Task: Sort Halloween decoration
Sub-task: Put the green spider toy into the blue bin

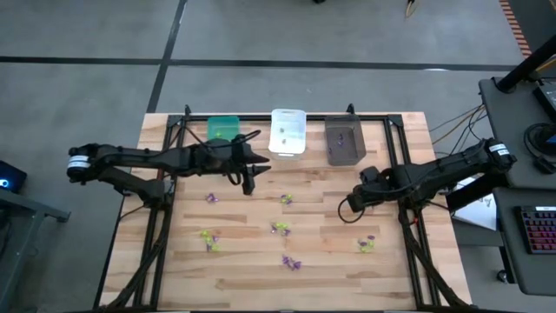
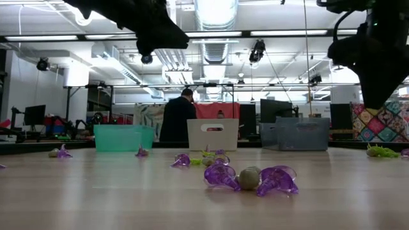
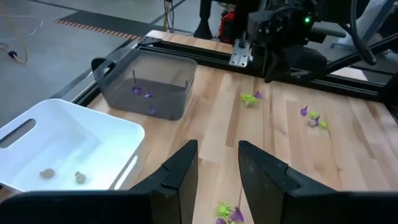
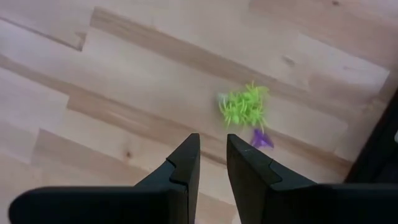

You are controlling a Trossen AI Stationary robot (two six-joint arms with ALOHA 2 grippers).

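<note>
Trinkets (image 1: pixel 280 229), tiny spiky plastic in purple and yellow-green, lay scattered on the pale wood-plank table (image 1: pixel 182 261); a few sat in the white bin (image 3: pixel 93 134) and the smooth dark grey bin (image 3: pixel 163 74). Green bin (image 1: pixel 222 128) stood beside them. Left gripper (image 3: pixel 217 171) hung over the table near the bins, fingers slightly apart, empty. Right gripper (image 4: pixel 212 163) hovered above a yellow-green trinket (image 4: pixel 244 107), jaws narrowly apart, nothing clamped. No readable writing.

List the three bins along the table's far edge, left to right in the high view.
Green rectangular plastic bin → white rectangular plastic bin → dark grey rectangular plastic bin.
</note>
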